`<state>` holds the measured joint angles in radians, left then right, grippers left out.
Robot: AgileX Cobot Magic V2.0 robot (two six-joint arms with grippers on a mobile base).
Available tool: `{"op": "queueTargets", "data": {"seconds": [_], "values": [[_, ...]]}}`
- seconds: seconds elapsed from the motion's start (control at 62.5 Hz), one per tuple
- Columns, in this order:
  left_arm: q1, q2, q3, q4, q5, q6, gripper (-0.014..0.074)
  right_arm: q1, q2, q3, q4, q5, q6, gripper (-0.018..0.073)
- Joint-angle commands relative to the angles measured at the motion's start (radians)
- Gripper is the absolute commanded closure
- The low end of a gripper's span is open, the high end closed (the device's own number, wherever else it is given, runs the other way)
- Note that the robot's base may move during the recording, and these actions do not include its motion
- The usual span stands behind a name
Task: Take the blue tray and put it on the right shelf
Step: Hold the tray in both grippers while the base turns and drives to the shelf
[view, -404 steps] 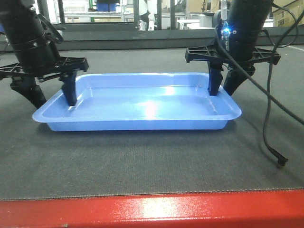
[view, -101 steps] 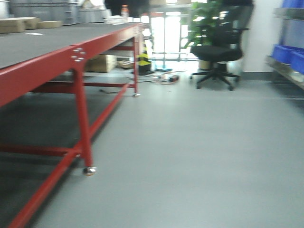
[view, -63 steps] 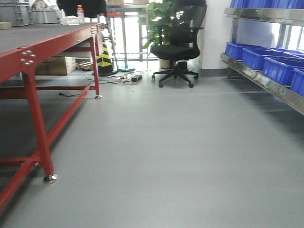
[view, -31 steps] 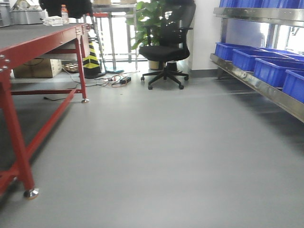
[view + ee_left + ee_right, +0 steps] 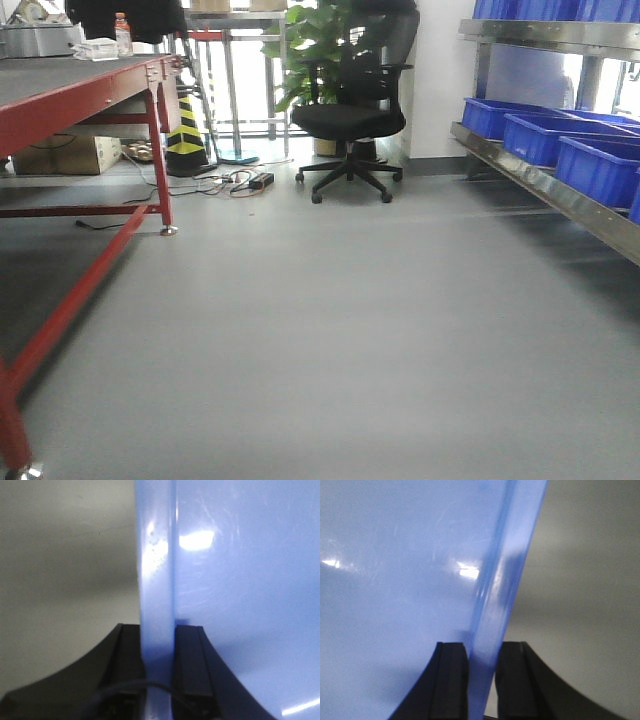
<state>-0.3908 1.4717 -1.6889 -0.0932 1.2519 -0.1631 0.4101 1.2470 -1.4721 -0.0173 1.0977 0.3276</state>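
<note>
Gripping the blue tray (image 5: pixel 240 580) by its flared rim, the left end effector (image 5: pixel 158 630) has its two black fingers (image 5: pixel 125 655) pressed against either side of the glossy rim wall, one outside the tray and one inside, with no gap showing. At the opposite edge the right end effector (image 5: pixel 482 647) is clamped the same way, its fingers (image 5: pixel 451 675) pinching the rim between them. Both wrist views show the tray carried between the two arms, its light-blue inner face catching bright reflections, with only a blurred plain grey surface past each rim. The front view looks along a grey floor (image 5: pixel 350 330). The right shelf (image 5: pixel 560 195) runs along the right edge as a shiny steel rail, with dark-blue bins (image 5: pixel 545 135) standing in a row on it and a second steel level above. On the left stands the red-framed counter (image 5: pixel 70 95) with a dark top, a bottle (image 5: pixel 122 30) near its far end and a cardboard box (image 5: pixel 60 155) beneath it. At the far end of the room a black office chair (image 5: pixel 350 120) sits in front of a leafy plant (image 5: pixel 310 40), near a yellow-and-black striped cone (image 5: pixel 185 135) and some cables (image 5: pixel 240 182) lying on the floor.
</note>
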Motion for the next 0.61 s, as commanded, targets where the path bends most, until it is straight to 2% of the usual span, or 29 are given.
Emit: {"op": "queueTargets", "data": {"seconds": [0.0, 0.592], "values": [[-0.005, -0.035, -0.033, 0.036, 0.081, 0.014, 0.0645, -0.001, -0.032, -0.029, -0.021, -0.065, -0.030, 0.0502], [-0.005, -0.035, -0.033, -0.003, 0.081, 0.014, 0.0645, -0.001, -0.032, -0.029, -0.021, -0.066, -0.030, 0.0502]]}}
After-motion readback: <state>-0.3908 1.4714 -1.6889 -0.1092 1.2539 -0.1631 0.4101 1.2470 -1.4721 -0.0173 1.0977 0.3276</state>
